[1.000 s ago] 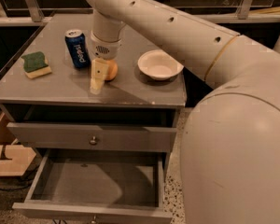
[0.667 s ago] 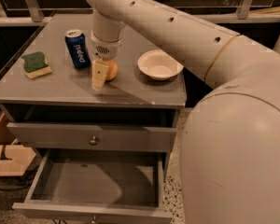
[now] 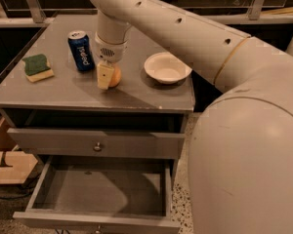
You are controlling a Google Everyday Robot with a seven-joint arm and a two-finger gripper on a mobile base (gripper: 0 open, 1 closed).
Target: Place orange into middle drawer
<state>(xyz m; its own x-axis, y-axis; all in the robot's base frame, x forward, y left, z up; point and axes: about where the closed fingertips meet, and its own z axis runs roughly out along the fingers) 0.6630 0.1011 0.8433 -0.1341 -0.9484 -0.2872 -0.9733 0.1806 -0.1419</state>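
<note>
Hardly anything has shifted since a second ago: the orange (image 3: 115,76) sits on the counter (image 3: 136,95) at the same spot, upper middle of the frame, and my pincer (image 3: 106,77) is still down on it from above, half covering its left side. Whether the pincer is pinching the fruit or merely spread around it I cannot tell, since the far side is hidden. I judge this to be the grasp step; next I need a firm hold, a straight lift, then a swing forward and down over the counter's edge. The middle drawer (image 3: 102,191) at the bottom of the frame is pulled out, with nothing in it. The drawer front (image 3: 136,143) above is closed. The white bowl (image 3: 167,68) to the right looks empty; a blue can (image 3: 81,50) stands just left.
</note>
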